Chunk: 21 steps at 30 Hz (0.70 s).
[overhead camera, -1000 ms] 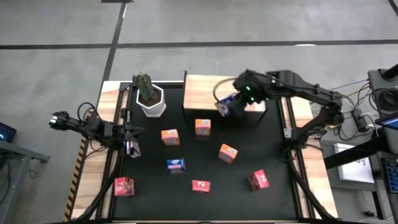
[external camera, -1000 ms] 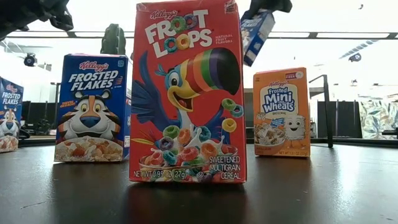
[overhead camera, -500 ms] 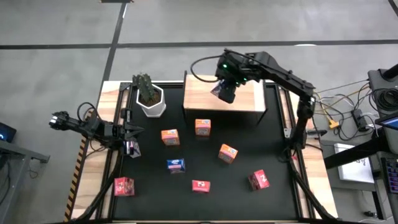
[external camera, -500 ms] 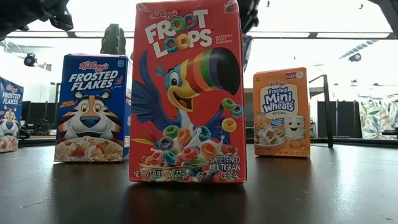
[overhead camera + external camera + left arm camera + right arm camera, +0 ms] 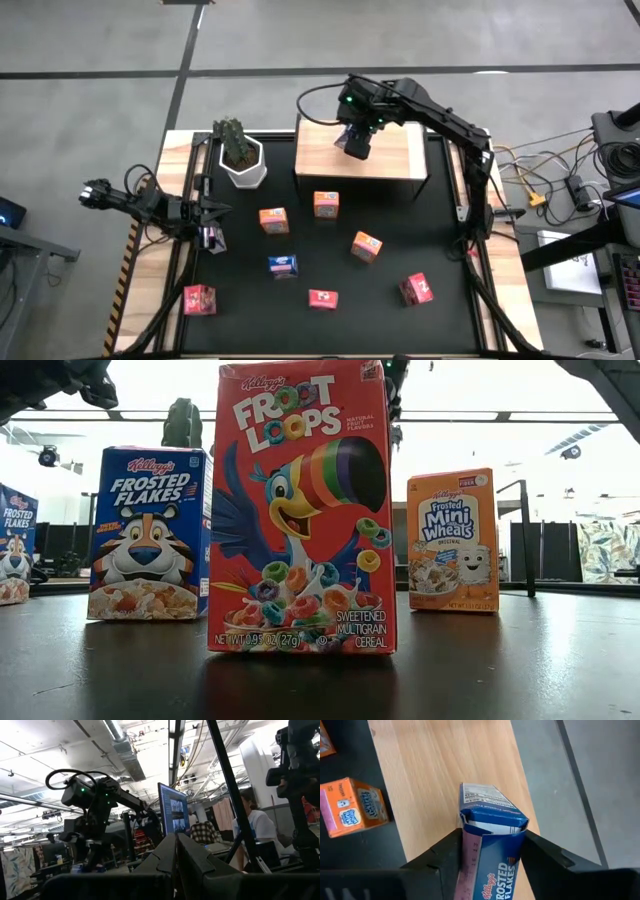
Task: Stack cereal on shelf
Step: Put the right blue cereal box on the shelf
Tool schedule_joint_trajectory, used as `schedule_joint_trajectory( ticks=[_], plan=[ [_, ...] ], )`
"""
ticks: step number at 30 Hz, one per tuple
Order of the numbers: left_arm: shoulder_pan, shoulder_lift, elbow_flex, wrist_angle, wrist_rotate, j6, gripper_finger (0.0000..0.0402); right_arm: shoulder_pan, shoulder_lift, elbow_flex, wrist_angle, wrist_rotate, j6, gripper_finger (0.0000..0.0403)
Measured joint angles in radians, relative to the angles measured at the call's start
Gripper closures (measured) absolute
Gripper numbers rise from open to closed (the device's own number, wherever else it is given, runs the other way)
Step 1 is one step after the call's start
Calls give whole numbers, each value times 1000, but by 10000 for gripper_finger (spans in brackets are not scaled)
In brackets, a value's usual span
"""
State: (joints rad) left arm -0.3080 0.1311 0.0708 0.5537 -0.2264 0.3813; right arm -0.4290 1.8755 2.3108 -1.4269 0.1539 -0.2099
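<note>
My right gripper (image 5: 357,146) hangs over the light wood shelf (image 5: 395,165) at the table's far edge, shut on a blue cereal box (image 5: 492,835). More cereal boxes sit on the black mat: orange ones (image 5: 273,220) (image 5: 326,204) (image 5: 366,245), a blue one (image 5: 283,265) and red ones (image 5: 200,298) (image 5: 322,298) (image 5: 416,289). In the low view a red box (image 5: 300,510) stands upright in front, hiding the held box. My left gripper (image 5: 216,212) waits shut at the table's left side. My right gripper pinches the blue box by its two narrow sides (image 5: 470,865) between its two fingers, which lie along the box. The fingers slant down over the shelf board. The box's end flap (image 5: 492,810) points away from the gripper toward the wood; whether it touches the board I cannot tell.
A white pot with a green plant (image 5: 240,155) stands left of the shelf. Another blue box (image 5: 212,238) lies just below my left gripper. Black frame rails run along both sides of the mat. In the left wrist view a person sits beyond the table.
My right gripper has carried the blue box toward the table's left and far edge, from the shelf's right part to over its middle, rolling the box as it went. In the low view the box has passed behind the red box.
</note>
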Motion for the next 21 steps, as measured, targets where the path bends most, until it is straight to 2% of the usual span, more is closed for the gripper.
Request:
schedule_joint_trajectory(
  ticks=[5, 10, 21],
  plan=[
    [0, 0, 0, 0, 0, 0, 402, -6, 8, -2, 25, 0, -12, 185],
    [0, 0, 0, 0, 0, 0, 402, -11, 8, -2, 39, 3, -15, 173],
    [0, 13, 0, 34, 0, -5, 402, -10, -46, 45, 49, 3, 50, 181]
  ],
)
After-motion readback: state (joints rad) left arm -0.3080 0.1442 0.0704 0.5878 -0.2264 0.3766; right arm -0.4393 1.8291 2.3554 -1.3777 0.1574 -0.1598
